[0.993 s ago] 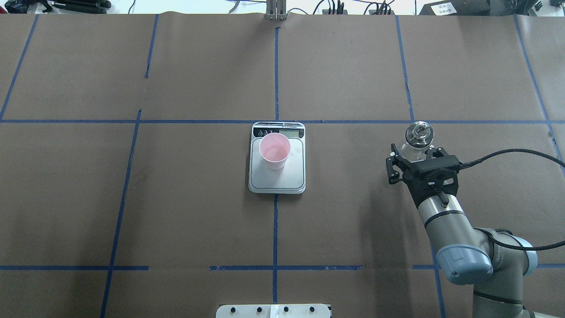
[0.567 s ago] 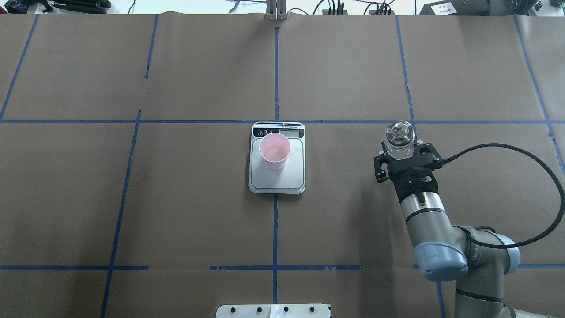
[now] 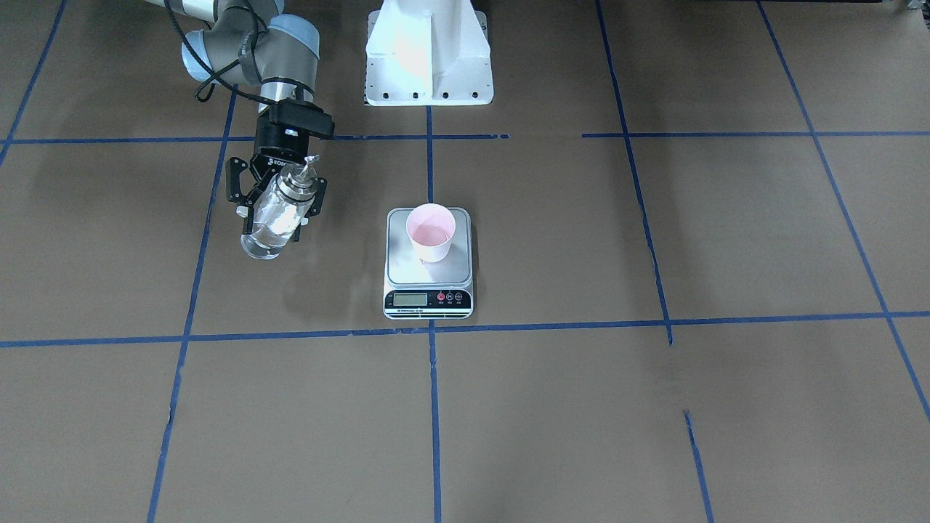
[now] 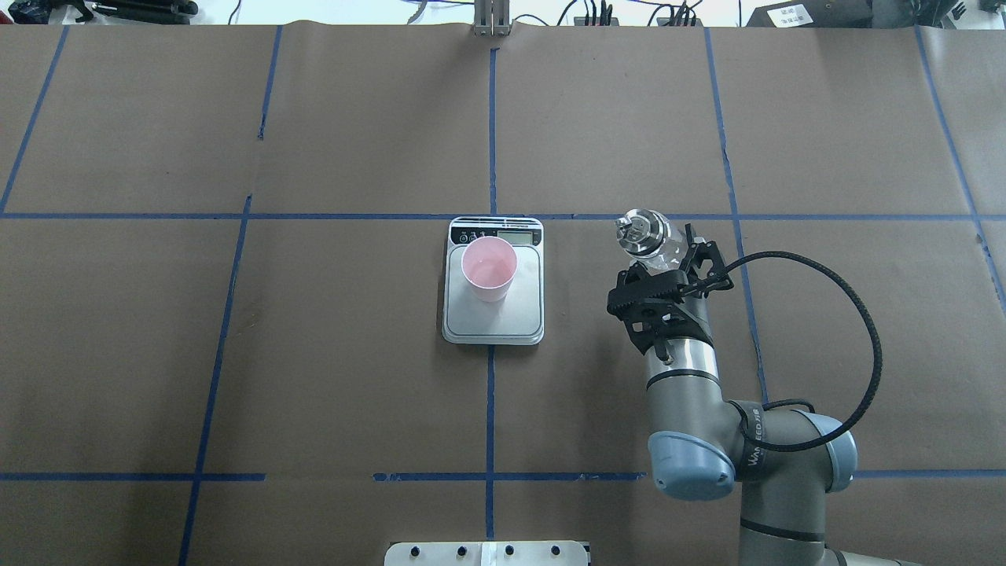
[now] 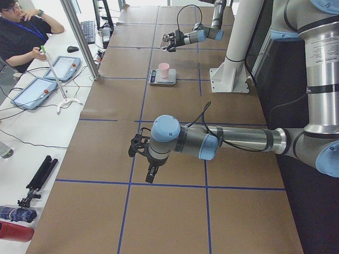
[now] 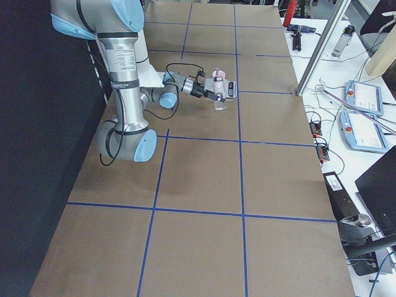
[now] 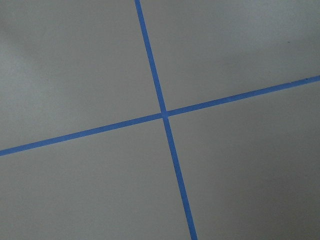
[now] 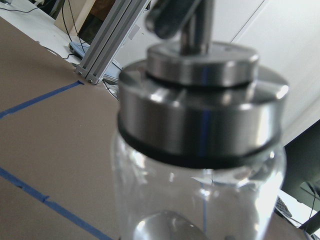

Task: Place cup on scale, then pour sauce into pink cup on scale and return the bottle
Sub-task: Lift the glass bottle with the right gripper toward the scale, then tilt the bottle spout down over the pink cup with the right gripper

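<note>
The pale pink cup (image 4: 489,267) stands upright on the silver scale (image 4: 503,322), towards its display end. They also show in the front view, the cup (image 3: 430,231) on the scale (image 3: 407,270). My right gripper (image 4: 668,258) is shut on the clear glass bottle (image 4: 652,242) and holds it above the table, right of the scale, metal cap tilted towards the scale. In the front view the bottle (image 3: 270,221) hangs tilted in the gripper (image 3: 280,197). The right wrist view shows its cap (image 8: 200,115) close up. My left gripper (image 5: 139,147) shows only in the left side view; it is open and empty.
Brown paper with blue tape lines covers the table. The white robot base (image 3: 429,51) stands at the robot's edge. An operator (image 5: 21,32) and tablets (image 5: 63,66) are beside the table's far edge. The left wrist view shows only paper and a tape cross (image 7: 164,115).
My right arm has carried the bottle to the left, closer to the scale, and the bottle now leans with its cap towards the scale. The cup and scale have not moved.
</note>
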### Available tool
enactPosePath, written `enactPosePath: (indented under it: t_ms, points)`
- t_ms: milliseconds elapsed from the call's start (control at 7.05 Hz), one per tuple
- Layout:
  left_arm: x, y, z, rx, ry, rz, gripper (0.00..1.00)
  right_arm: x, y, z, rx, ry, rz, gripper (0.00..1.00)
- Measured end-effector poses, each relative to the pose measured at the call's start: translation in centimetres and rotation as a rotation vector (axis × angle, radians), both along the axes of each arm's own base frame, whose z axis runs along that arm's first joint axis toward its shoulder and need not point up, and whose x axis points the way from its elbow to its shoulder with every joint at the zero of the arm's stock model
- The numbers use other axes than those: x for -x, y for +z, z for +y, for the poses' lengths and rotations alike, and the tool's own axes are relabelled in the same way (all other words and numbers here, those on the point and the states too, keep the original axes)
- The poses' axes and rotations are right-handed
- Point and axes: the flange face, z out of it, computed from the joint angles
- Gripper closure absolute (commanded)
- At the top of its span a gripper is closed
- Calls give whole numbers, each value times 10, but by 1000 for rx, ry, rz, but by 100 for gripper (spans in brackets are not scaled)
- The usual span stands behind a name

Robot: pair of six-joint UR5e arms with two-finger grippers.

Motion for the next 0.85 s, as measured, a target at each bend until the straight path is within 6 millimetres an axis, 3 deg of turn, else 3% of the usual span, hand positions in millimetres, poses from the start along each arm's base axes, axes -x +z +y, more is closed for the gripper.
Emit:
enactPosePath:
  t_ms: [851]
  points:
    - [2,2,1,7,-5,-1,0,34,-38,-7,28,24,326,100]
